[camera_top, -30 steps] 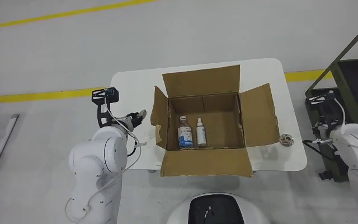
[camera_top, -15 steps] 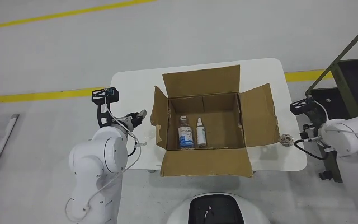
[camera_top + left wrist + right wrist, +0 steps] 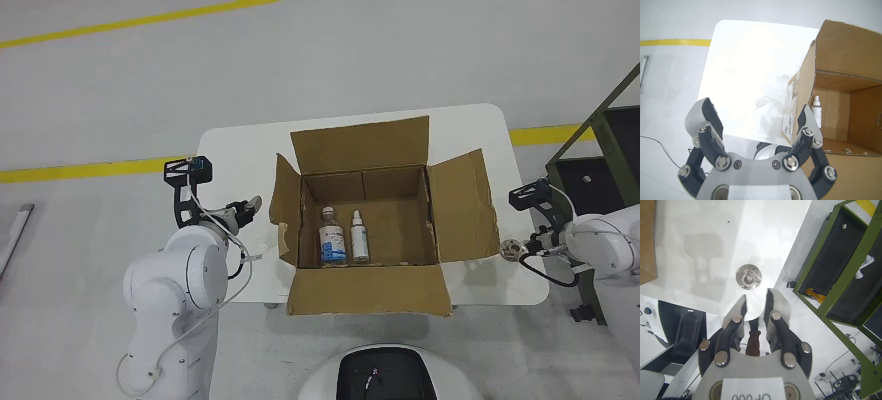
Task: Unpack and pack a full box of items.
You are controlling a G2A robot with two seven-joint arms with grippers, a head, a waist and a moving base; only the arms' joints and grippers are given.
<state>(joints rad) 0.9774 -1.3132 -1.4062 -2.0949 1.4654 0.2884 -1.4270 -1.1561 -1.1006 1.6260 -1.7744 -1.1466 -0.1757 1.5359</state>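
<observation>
Open box [image 3: 365, 215] centred on desk [image 3: 240, 160], metal flange [image 3: 748, 278] at bare right edge, right gripper [image 3: 757, 293] beside it, jaws parted, left gripper [image 3: 755, 105] at left edge, jaws wide.

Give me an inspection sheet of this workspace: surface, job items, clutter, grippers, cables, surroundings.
Surface: white rounded-corner table.
Job's things: open brown cardboard box mid-table; inside, blue-labelled clear bottle and slim white spray bottle side by side; round metal flange on the table outside the box.
Clutter: clear plastic film on the table left of the box.
Grippers: left gripper open beside the box; right gripper open near the flange, not touching.
Cables: thin dark cable on the floor.
Surroundings: yellow floor line; green metal rack.
</observation>
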